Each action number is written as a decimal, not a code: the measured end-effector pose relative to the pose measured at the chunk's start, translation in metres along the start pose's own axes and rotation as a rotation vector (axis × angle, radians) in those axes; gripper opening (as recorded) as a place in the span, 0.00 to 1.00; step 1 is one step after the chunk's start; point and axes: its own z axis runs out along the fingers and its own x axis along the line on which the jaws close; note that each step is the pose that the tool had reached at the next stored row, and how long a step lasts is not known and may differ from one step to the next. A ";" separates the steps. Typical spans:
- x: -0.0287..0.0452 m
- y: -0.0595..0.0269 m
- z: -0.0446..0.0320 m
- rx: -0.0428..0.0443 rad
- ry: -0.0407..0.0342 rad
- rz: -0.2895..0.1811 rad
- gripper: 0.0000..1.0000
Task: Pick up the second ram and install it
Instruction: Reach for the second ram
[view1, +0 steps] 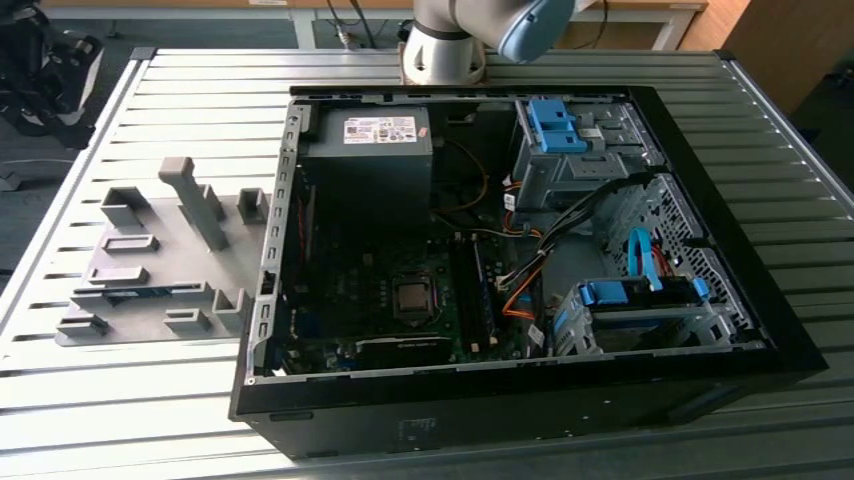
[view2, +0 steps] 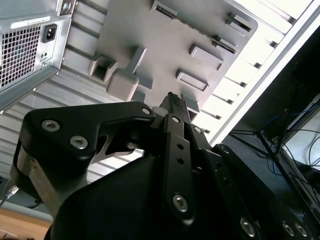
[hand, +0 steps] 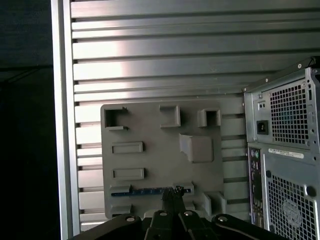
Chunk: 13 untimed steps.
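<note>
We see the long, thin blue-green circuit-board stick (hand: 150, 191) standing on its long edge in a slot of the grey moulded holder plate (hand: 150, 165). The plate rests on the slatted metal desk (hand: 150, 50), at the exterior view's left of the open black computer case (view1: 534, 415). The case holds a dark motherboard (view1: 360, 310), a grey power supply box (view1: 367, 170) and blue drive brackets (view1: 554, 125). In both wrist views the black end effector (hand: 172, 195) hangs clear above the plate, its fingers pressed together on nothing.
</note>
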 end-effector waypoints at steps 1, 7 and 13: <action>0.0011 -0.0030 0.0002 0.0000 -0.0001 0.000 0.11; 0.0081 -0.0155 0.0012 0.0002 0.0002 0.000 0.11; 0.0128 -0.0207 0.0018 0.0005 0.0001 0.000 0.11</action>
